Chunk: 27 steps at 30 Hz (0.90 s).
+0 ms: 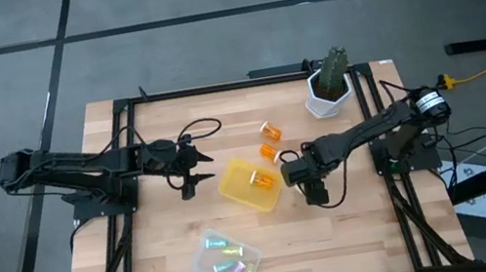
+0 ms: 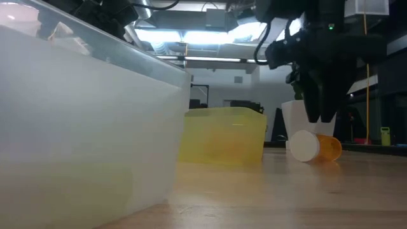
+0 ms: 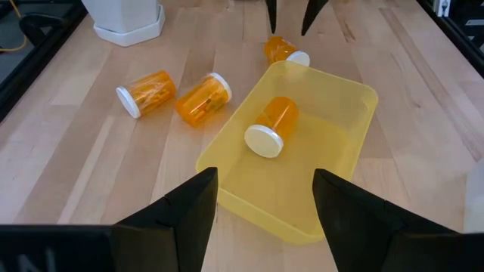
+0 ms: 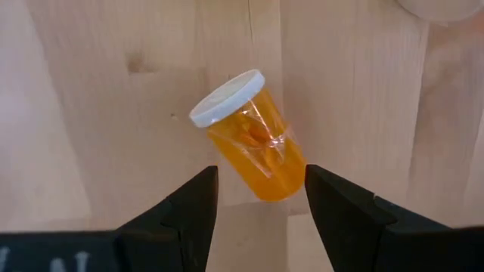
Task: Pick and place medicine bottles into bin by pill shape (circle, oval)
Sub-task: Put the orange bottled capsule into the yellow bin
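Observation:
An orange bottle with a white cap (image 4: 253,143) lies on its side on the table just beyond the yellow bin (image 1: 250,186); it also shows in the low view (image 2: 315,146) and the left wrist view (image 3: 286,51). My right gripper (image 4: 261,196) hangs open above it, pointing down, fingers astride its bottom end without touching. One orange bottle (image 3: 271,125) lies inside the yellow bin. Two more (image 3: 147,92) (image 3: 204,98) lie on the table by the bin. My left gripper (image 3: 265,204) is open and empty at the bin's left side (image 1: 193,179).
A clear bin (image 1: 226,257) holding several pastel vials (image 1: 224,256) stands near the front edge; it fills the low view's left (image 2: 82,127). A white plant pot (image 1: 327,90) stands at the far right. Black frame rails run along the table's edges.

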Each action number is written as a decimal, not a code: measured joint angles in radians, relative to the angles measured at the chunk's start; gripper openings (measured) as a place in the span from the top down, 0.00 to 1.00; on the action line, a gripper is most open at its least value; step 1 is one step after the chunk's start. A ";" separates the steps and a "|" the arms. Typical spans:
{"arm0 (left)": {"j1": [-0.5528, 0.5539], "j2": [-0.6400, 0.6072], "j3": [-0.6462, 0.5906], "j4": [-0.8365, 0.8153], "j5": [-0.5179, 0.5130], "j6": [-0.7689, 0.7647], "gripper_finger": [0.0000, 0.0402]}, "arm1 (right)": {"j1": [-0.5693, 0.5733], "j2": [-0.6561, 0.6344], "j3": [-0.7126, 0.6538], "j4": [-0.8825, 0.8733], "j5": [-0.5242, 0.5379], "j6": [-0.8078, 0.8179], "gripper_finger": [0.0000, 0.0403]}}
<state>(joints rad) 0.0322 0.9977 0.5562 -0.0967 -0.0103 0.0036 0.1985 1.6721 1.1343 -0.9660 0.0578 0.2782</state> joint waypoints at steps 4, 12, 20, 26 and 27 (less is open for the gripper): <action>0.000 0.000 0.000 0.000 0.000 0.000 0.47 | -0.011 0.039 0.000 0.032 0.000 -0.052 0.50; 0.000 0.000 0.000 0.000 0.000 0.007 0.47 | -0.026 0.132 0.006 0.037 -0.075 -0.105 0.50; 0.000 0.000 0.000 0.000 0.000 0.007 0.47 | -0.027 0.150 0.005 0.062 -0.077 -0.096 0.50; 0.000 0.000 0.000 0.000 0.000 0.007 0.47 | -0.026 0.151 0.003 0.087 -0.088 -0.036 0.50; 0.000 0.000 0.000 0.000 0.000 0.007 0.47 | -0.026 0.152 0.003 0.088 -0.088 -0.026 0.50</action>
<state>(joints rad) 0.0322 0.9974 0.5560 -0.0967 -0.0101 0.0109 0.1722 1.8236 1.1378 -0.8775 -0.0304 0.2526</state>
